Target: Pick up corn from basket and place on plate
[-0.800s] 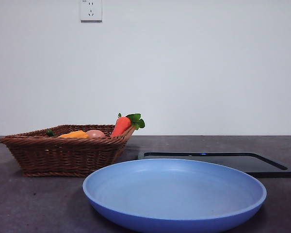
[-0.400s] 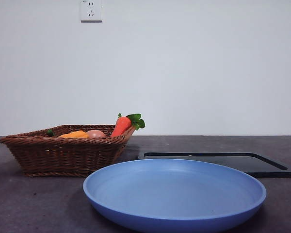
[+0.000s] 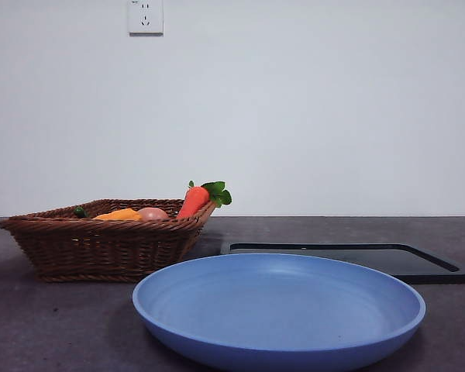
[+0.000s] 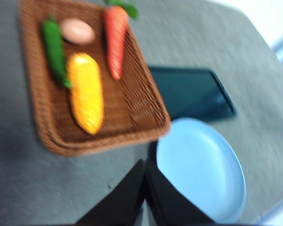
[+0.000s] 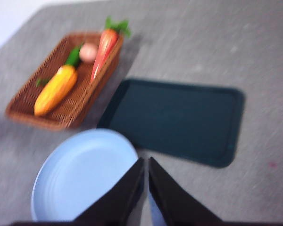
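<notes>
The yellow-orange corn (image 4: 86, 92) (image 5: 55, 89) lies in the brown wicker basket (image 4: 146, 106) (image 5: 61, 120) (image 3: 101, 248); from the front only its top (image 3: 120, 214) peeks over the rim. The empty blue plate (image 3: 279, 310) (image 4: 200, 167) (image 5: 85, 172) sits in front of the basket, toward the tray. My left gripper (image 4: 145, 162) hangs high, its jaws shut and empty. My right gripper (image 5: 146, 162) is also high, shut and empty. Neither arm shows in the front view.
In the basket with the corn lie a red-orange carrot (image 4: 115, 40) (image 5: 101, 52) (image 3: 194, 200), a pinkish egg-shaped item (image 4: 78, 31) (image 3: 153, 213) and a green vegetable (image 4: 54, 49). A flat black tray (image 3: 349, 260) (image 5: 174, 120) lies beside the basket, behind the plate.
</notes>
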`<state>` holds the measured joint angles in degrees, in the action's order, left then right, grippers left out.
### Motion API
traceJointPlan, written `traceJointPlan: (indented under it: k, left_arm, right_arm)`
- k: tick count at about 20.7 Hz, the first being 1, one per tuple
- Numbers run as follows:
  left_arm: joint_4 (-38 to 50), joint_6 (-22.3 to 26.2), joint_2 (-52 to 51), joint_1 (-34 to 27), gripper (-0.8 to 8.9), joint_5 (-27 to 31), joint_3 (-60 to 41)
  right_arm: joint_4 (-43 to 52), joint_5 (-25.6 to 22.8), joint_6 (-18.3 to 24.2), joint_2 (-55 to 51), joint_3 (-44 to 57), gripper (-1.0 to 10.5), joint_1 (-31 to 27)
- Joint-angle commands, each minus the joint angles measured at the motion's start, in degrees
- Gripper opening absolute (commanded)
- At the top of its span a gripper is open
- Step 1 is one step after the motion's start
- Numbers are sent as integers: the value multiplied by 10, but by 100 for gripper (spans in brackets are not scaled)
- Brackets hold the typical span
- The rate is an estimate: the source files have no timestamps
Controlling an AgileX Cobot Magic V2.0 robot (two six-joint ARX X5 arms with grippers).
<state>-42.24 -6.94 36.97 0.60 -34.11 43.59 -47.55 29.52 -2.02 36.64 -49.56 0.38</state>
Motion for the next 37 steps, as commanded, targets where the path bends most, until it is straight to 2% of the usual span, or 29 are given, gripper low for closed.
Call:
traceJointPlan:
  k: [1,3,6,10,11,13,14,16,23,27,37]
  left_arm:
    - [-8,39,19,31,5,-2,20]
    - [-9,44,32,61,5,9,21]
    - [-16,48,42,87,5,57,21]
    - [-14,48,42,90,7,62,23]
    - [-14,48,42,90,26,62,23]
    - [-14,45,42,90,184,62,26]
    - [-13,40,42,90,307,62,28]
    - [-9,28,42,91,465,61,29]
    - [3,19,42,91,468,61,29]
    - [3,19,42,90,468,61,29]
    - [3,17,42,90,468,61,29]
  right_arm:
    - [-26,3,50,33,-20,2,14]
    - [-44,3,62,60,-23,2,33]
    - [-55,-1,73,88,-23,2,61]
    - [-50,0,71,97,-23,8,76]
    - [-48,0,71,97,-23,45,76]
    - [-47,0,65,97,-23,195,76]
    - [-47,0,61,97,-23,266,76]
    - [-47,1,56,98,-23,284,77]
    - [-47,5,43,158,-23,283,99]
    - [-9,4,43,254,-23,283,135]
    - [93,4,44,491,-23,283,177]
